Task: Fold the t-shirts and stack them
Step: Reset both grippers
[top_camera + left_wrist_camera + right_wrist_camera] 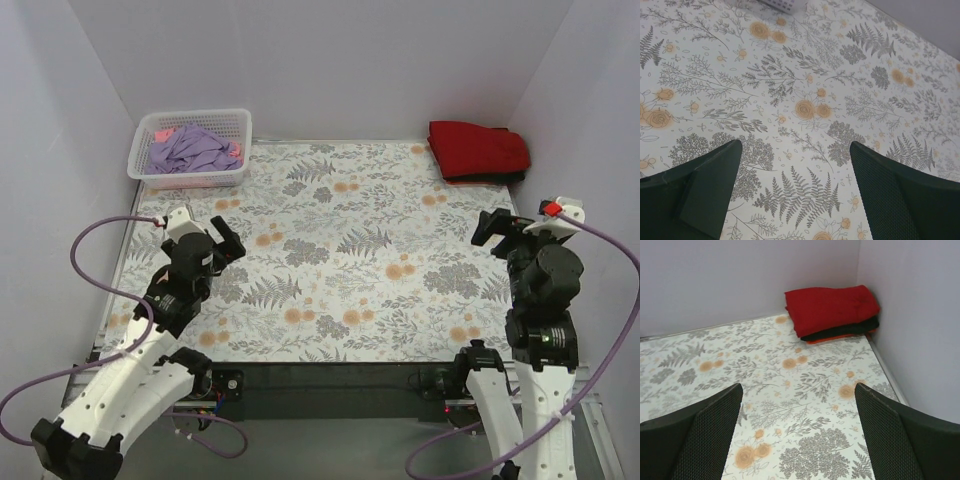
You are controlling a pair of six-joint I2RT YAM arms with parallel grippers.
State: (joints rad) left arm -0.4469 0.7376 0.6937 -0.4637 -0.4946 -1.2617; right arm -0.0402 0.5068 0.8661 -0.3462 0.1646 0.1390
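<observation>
A folded deep-red t-shirt tops a stack in the table's far right corner. In the right wrist view the red t-shirt lies over a black one and an orange-red one. Crumpled lavender t-shirts fill the white basket, with a bit of pink one at its left. My left gripper hovers open over the cloth at the left, holding nothing. My right gripper stands open at the right, short of the stack, with nothing between its fingers.
The floral table cloth covers the table. Pale walls close in the back and both sides. The basket sits at the far left corner; its corner shows at the top of the left wrist view.
</observation>
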